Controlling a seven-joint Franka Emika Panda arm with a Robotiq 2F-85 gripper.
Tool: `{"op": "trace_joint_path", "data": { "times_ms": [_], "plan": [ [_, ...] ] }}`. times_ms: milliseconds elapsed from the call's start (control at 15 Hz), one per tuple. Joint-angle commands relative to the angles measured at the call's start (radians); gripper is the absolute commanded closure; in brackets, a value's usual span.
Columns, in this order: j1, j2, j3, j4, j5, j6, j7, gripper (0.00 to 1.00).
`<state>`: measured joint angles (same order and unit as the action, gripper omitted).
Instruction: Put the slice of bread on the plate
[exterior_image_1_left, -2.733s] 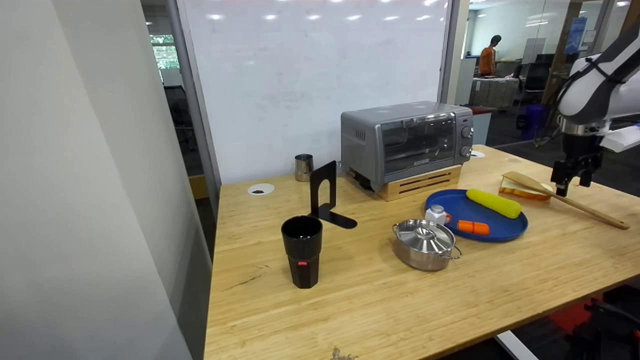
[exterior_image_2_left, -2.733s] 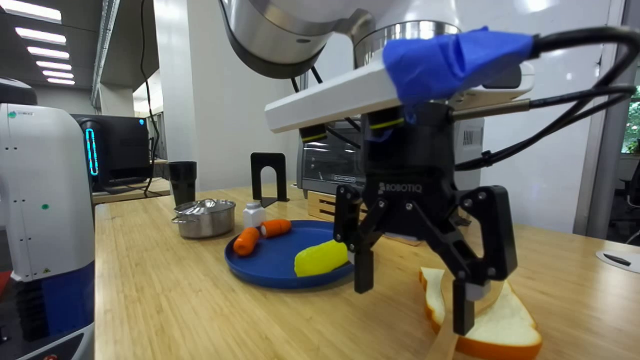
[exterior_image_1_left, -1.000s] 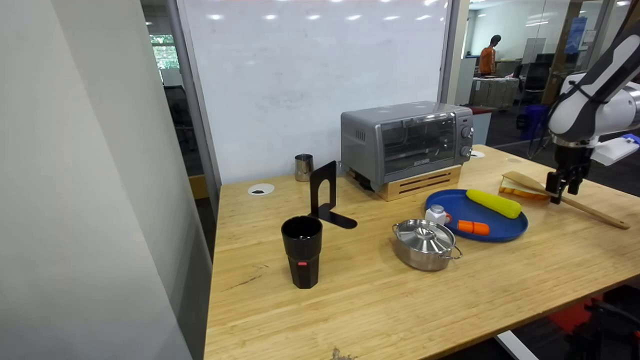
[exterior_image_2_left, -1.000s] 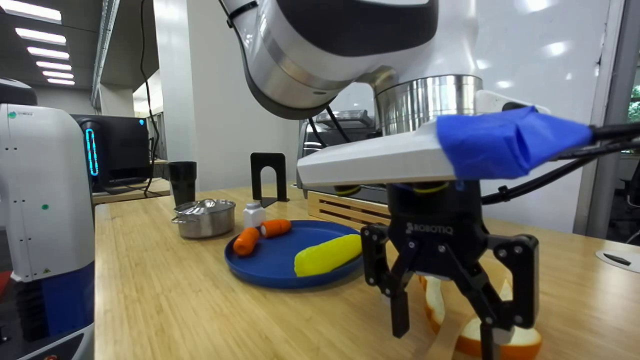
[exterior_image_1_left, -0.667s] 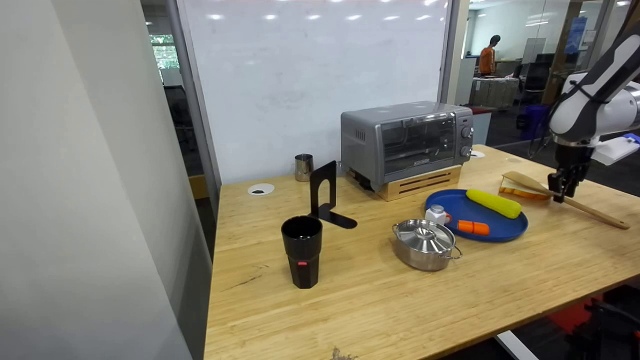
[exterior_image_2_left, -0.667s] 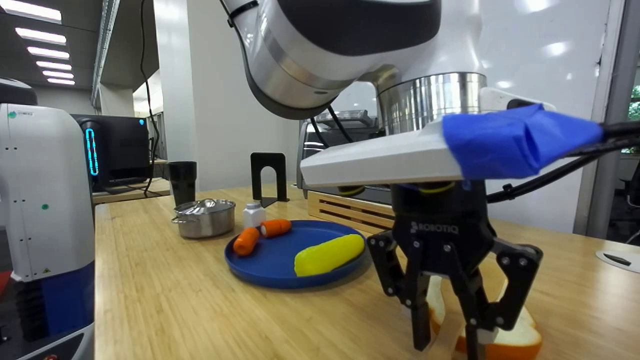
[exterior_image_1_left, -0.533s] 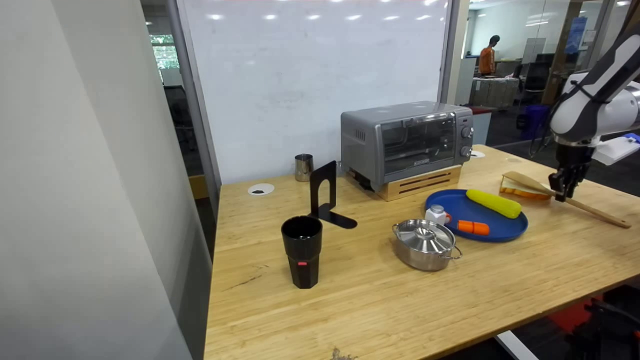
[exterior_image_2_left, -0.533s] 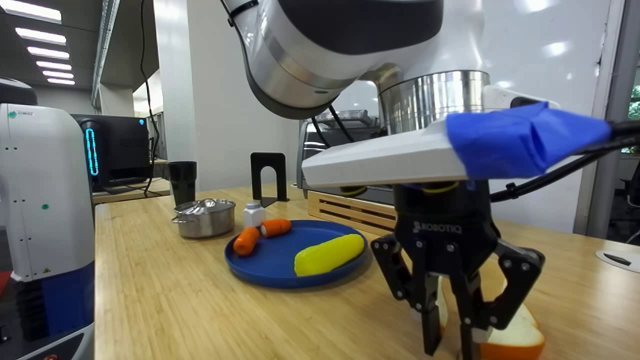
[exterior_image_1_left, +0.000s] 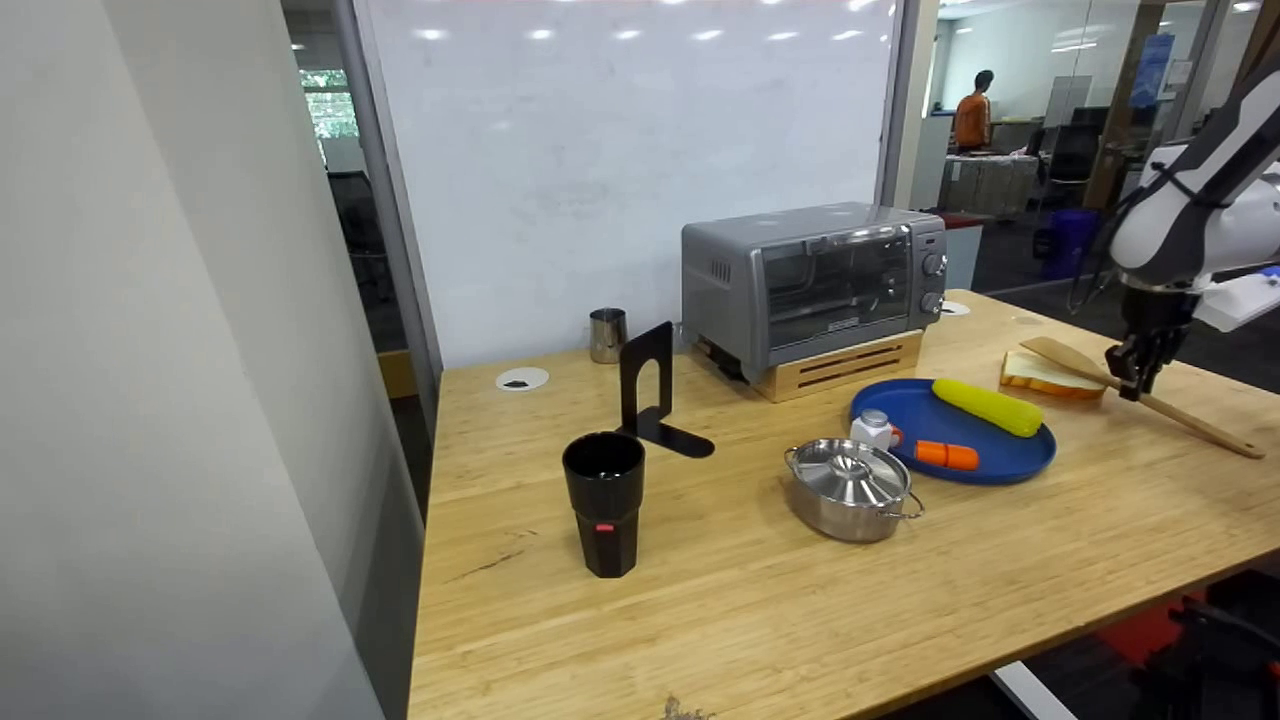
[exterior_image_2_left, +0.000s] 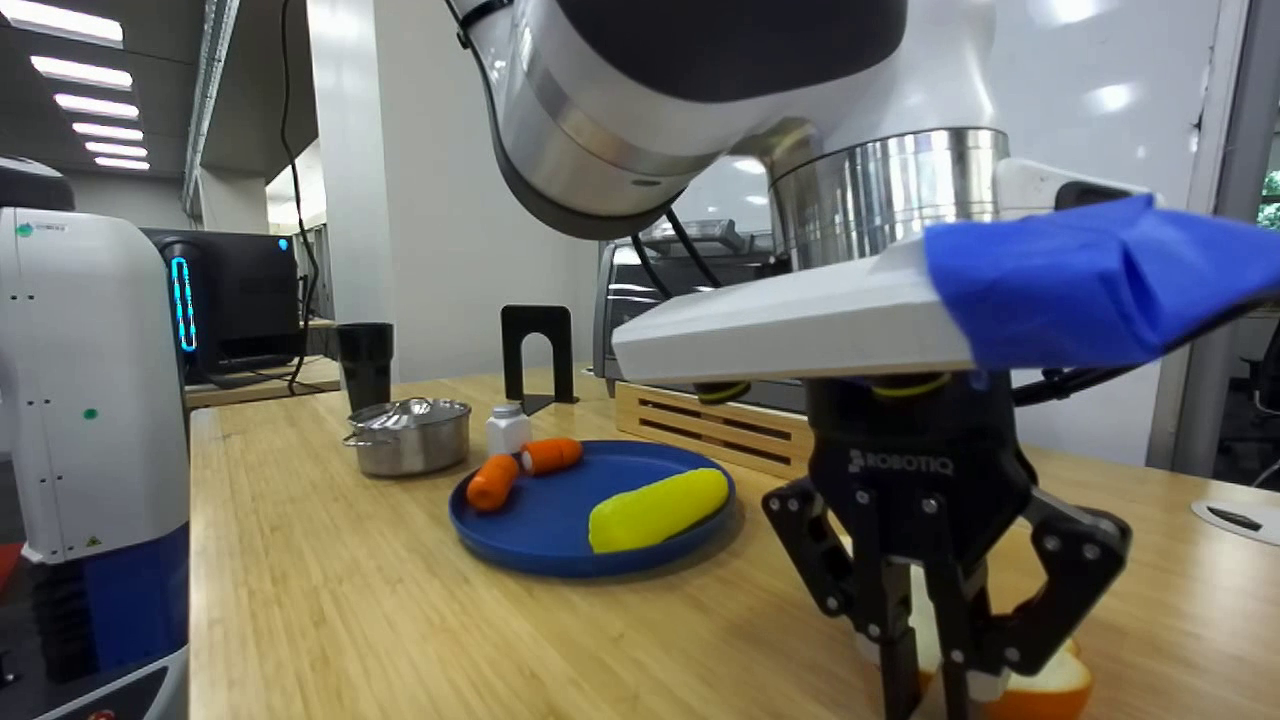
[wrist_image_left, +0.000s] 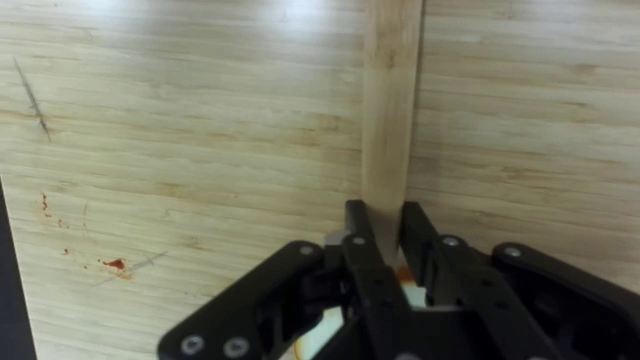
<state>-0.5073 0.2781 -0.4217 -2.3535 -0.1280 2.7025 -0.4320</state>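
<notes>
1. In an exterior view, we see a whiteboard (exterior_image_1_left: 630, 170) as the background, behind a light wooden table (exterior_image_1_left: 720, 620). A grey toaster oven (exterior_image_1_left: 840, 290) stands there upon a slatted wooden stand (exterior_image_1_left: 848, 367). We locate the slice of bread (exterior_image_1_left: 1030, 374) lying on the table, near the dark blue plate (exterior_image_1_left: 1010, 462) but apart from it, with the blade of a wooden spatula (exterior_image_1_left: 1066, 357) passing over the slice. A black cup (exterior_image_1_left: 605, 500) and, nearer the plate, a lidded metal pot (exterior_image_1_left: 850, 500) stand upright.

2. In an exterior view, we observe the end effector (exterior_image_2_left: 928, 690) pointing down over the table, its two fingers (exterior_image_2_left: 900, 672) drawn close together and reaching the lower edge of the view. The slice shows partly behind it. On the plate rest an elongated yellow piece (exterior_image_2_left: 655, 512) and two orange carrot-like pieces (exterior_image_2_left: 494, 483). A small white bottle (exterior_image_2_left: 508, 432) stands at the rim; we cannot tell whether the two touch.

3. In the wrist view, we see the fingers set against both sides of the spatula's handle (wrist_image_left: 390, 110): the end effector is narrowed onto the spatula and holds it. Pale portions of the slice, edged in orange crust, show past the end effector.
</notes>
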Motion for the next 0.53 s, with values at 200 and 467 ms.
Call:
{"op": "trace_joint_path", "data": {
  "times_ms": [200,467],
  "plan": [
    [0.024,-0.112,-0.021,-0.102,-0.104,0.104,0.016,0.95],
    [0.051,-0.220,-0.021,-0.172,-0.195,0.077,0.021,0.95]
  ]
}}
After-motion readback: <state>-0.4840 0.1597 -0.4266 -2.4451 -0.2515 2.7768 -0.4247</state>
